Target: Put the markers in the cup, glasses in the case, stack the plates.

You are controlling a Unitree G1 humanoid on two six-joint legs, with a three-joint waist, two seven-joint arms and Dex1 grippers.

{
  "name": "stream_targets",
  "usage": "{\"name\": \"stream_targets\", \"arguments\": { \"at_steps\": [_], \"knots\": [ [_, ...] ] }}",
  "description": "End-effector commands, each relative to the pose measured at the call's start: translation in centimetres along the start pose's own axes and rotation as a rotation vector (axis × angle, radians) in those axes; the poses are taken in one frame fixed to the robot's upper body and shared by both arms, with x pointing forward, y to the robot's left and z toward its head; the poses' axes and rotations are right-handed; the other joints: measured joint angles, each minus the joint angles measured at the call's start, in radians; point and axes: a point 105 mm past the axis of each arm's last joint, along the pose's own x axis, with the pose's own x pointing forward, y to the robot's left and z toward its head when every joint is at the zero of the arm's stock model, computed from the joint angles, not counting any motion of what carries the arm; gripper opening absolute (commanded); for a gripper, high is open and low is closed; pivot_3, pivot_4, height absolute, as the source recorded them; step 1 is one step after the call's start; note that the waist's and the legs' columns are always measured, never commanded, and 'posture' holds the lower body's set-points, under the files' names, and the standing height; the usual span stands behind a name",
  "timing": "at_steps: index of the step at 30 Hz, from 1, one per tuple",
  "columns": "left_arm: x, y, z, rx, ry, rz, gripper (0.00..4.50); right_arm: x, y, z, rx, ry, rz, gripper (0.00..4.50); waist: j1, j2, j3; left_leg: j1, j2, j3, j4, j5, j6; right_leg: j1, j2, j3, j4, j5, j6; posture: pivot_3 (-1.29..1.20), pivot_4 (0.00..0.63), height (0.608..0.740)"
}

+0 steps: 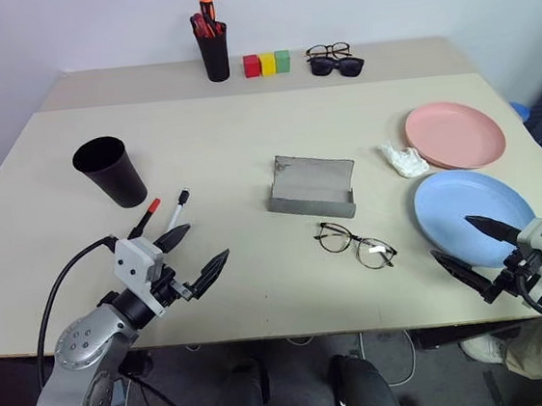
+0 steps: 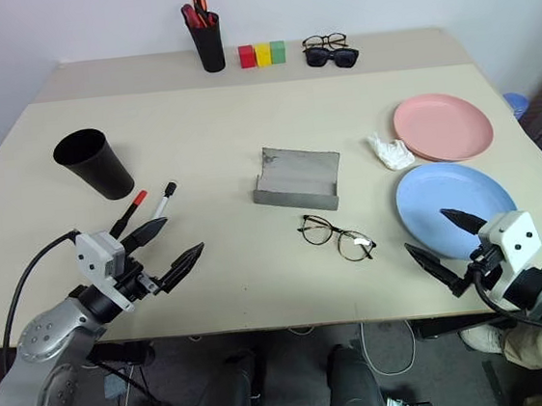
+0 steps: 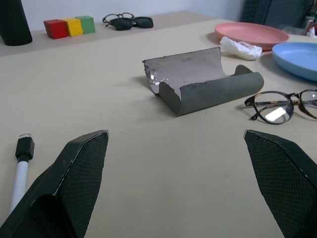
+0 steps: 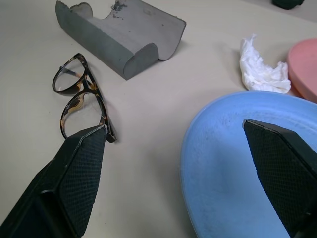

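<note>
On the left of the bench the cup stands upright, mouth open. Just near of it lie the two markers, the red-capped one and the white one, side by side and close together, slanting toward the left pincer. That pincer hangs spread wide and empty, its far finger tip right beside the markers' near ends.

The markers look like the step in hand. I would take one pen at a time: they lie too close for a clean grab across both. Close on the barrel near its middle so it does not swing, lift, then tip it cap-up over the cup's mouth. The cup tapers to a narrow base and may topple if a finger knocks its rim, so the drop should come from above.

At the centre the case lies open, hollow up. The glasses lie just near and right of it, apart from it, arms folded.

To the right, a crumpled tissue lies beside the pink plate's left edge. The blue plate lies near of the pink one, not yet stacked. The right pincer hovers spread and empty over the blue plate's near rim.
</note>
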Motion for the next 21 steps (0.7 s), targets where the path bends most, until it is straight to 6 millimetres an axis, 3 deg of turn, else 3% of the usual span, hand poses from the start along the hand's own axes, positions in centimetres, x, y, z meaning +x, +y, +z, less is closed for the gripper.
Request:
{"name": "stream_targets", "arguments": {
  "at_steps": [1, 11, 21],
  "knots": [
    [-0.1, -0.3, 0.7, 0.027, -0.023, 0.002, 4.5, -0.1, -0.4, 1.0, -0.03, -0.03, -0.018, 4.49, 0.0, 0.0, 0.0, 0.0, 0.0, 0.0, 0.0, 0.0, -0.001, 0.0, 0.0, 0.0, 0.0, 0.0, 0.0, 0.0, 0.15, 0.74],
    [-0.2, -0.3, 0.6, 0.028, -0.022, 0.023, 4.5, 0.6, -0.4, 1.7, -0.038, -0.041, -0.009, 4.49, 0.001, 0.0, 0.0, 0.0, 0.0, 0.0, 0.0, 0.0, 0.0, 0.0, 0.0, 0.0, 0.0, 0.001, -0.001, 0.0, 0.15, 0.74],
    [0.1, 0.6, 0.2, -0.015, 0.009, 0.094, 4.5, 2.2, 0.9, 3.7, -0.052, -0.061, 0.023, 4.49, 0.0, 0.0, 0.0, 0.002, 0.0, 0.0, 0.002, 0.0, 0.0, 0.0, 0.0, 0.0, 0.007, 0.0, 0.0, 0.0, 0.15, 0.74]
  ]
}}
